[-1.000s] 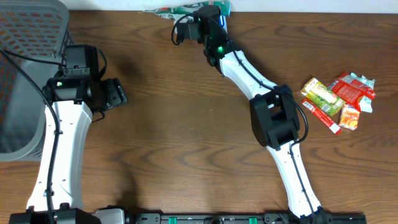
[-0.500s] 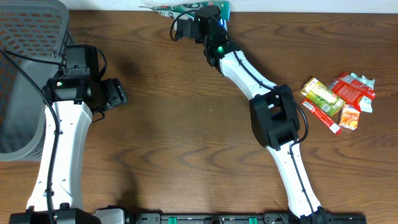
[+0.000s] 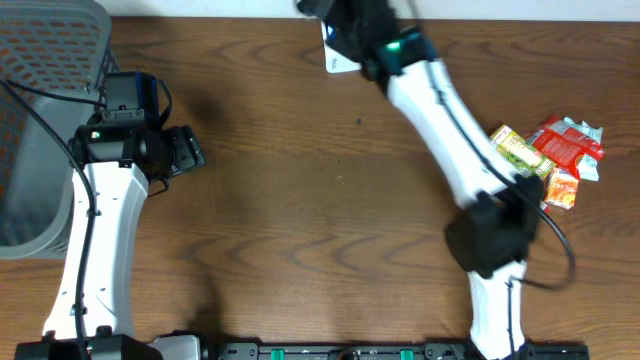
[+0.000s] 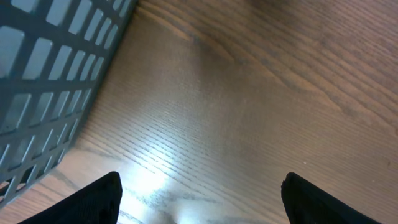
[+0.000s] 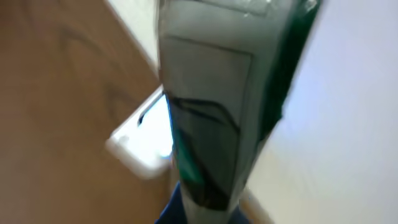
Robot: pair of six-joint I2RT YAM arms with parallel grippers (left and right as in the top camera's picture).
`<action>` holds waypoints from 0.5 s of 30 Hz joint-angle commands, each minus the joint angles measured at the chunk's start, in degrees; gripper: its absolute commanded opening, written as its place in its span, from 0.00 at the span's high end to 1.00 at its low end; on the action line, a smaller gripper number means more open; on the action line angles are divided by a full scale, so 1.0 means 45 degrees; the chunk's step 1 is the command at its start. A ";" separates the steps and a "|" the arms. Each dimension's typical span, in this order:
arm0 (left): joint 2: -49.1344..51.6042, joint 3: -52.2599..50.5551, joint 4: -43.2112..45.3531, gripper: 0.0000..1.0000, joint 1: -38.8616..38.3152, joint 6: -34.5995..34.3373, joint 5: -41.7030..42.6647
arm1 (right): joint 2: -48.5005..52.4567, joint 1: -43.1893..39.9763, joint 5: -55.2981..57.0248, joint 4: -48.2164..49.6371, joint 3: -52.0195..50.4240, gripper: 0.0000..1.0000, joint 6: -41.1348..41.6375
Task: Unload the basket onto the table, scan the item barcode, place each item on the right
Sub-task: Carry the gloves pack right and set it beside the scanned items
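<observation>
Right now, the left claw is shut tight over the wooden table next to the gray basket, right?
Not quite. The left claw is open, not shut: the left wrist view shows its two fingers far apart. It is over the wooden table next to the gray basket.

Wooden table [image 3: 300, 200]: grey basket [image 3: 30, 60], probably snack packets [image 3: 560, 150].

A brown wooden table [image 3: 300, 200] shows wavy grain. A pale strip [image 3: 200, 8] runs along its far edge. Bright glare [image 4: 143, 180] lies beside a grey basket [image 3: 40, 60].
</observation>
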 commanded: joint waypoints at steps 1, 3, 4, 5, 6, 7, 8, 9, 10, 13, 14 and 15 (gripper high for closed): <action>-0.0068 -0.0005 -0.0034 0.17 0.0053 0.0068 -0.0112 | -0.1001 -0.0675 0.0039 -0.2438 0.0078 0.99 0.3551; -0.0068 -0.0005 -0.0034 0.17 0.0053 0.0068 -0.0112 | -0.1166 -0.1054 -0.0029 -0.4284 0.0078 0.99 0.4260; -0.0068 -0.0005 -0.0034 0.17 0.0053 0.0068 -0.0112 | -0.1171 -0.1263 -0.0170 -0.5124 0.0078 0.99 0.4546; -0.0068 -0.0005 -0.0034 0.17 0.0053 0.0068 -0.0112 | -0.1141 -0.1579 -0.0544 -0.6232 0.0058 0.99 0.4920; -0.0068 -0.0005 -0.0034 0.17 0.0053 0.0068 -0.0112 | -0.1078 -0.1812 -0.0947 -0.6926 -0.0019 0.99 0.5168; -0.0068 -0.0005 -0.0034 0.17 0.0053 0.0068 -0.0112 | -0.1059 -0.2108 -0.1491 -0.7660 -0.0233 0.99 0.5484; -0.0068 -0.0005 -0.0034 0.17 0.0053 0.0068 -0.0112 | -0.1059 -0.2351 -0.1846 -0.8136 -0.0520 0.99 0.5770; -0.0068 -0.0005 -0.0034 0.17 0.0053 0.0068 -0.0112 | -0.1054 -0.2623 -0.2011 -0.8544 -0.0937 0.99 0.6207; -0.0068 -0.0005 -0.0034 0.17 0.0053 0.0068 -0.0112 | -0.1054 -0.2841 -0.1996 -0.8767 -0.1350 0.99 0.6567; -0.0068 -0.0005 -0.0034 0.17 0.0053 0.0068 -0.0112 | -0.1054 -0.3546 -0.1948 -0.8607 -0.2963 0.99 0.6868; -0.0068 -0.0005 -0.0034 0.17 0.0053 0.0068 -0.0112 | -0.1054 -0.3755 -0.1948 -0.8320 -0.3512 0.99 0.6970; -0.0068 -0.0005 -0.0034 0.17 0.0053 0.0068 -0.0112 | -0.1054 -0.3973 -0.1943 -0.8014 -0.4061 0.99 0.7057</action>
